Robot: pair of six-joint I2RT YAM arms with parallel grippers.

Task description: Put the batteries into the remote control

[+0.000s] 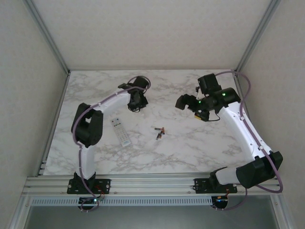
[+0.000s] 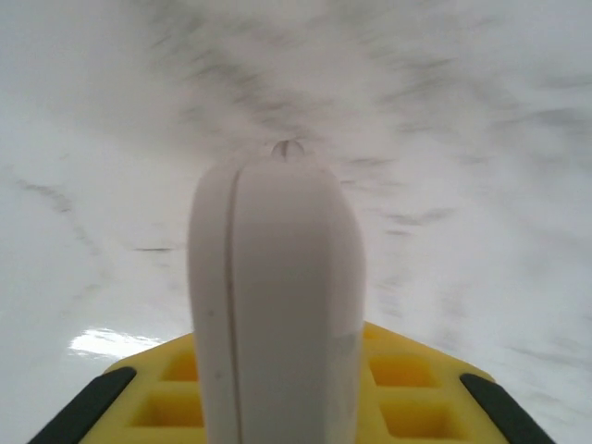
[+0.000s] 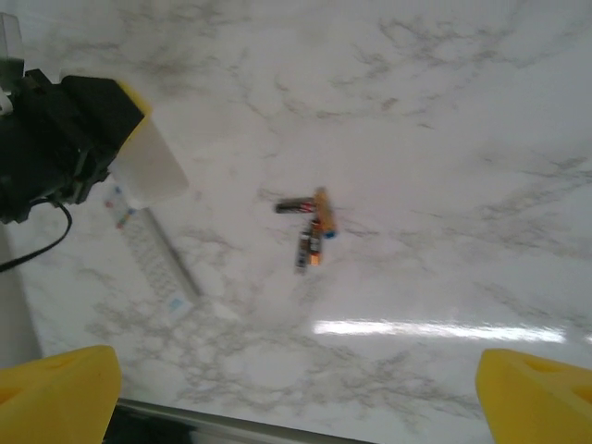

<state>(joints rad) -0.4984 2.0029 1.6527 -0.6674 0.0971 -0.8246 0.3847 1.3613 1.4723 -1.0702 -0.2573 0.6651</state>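
A smooth white remote control (image 2: 276,287) stands end-on between the yellow jaws of my left gripper (image 2: 287,407), which is shut on it. From the right wrist view this white body (image 3: 148,168) sticks out of the left gripper above the table. A second white remote with buttons (image 1: 120,131) lies flat on the marble, also seen as the flat remote (image 3: 154,261). The batteries (image 1: 159,133), slim dark cylinders with orange ends, lie loose in a small cluster mid-table, the same batteries (image 3: 310,227). My right gripper (image 3: 296,407) hangs open well above them, with nothing between its fingers.
The marble tabletop (image 1: 190,143) is bounded by an aluminium rail (image 1: 152,181) at the near edge and frame posts at the back corners. The left gripper (image 1: 137,99) and right gripper (image 1: 189,107) point mostly down, side by side and apart, over the far half.
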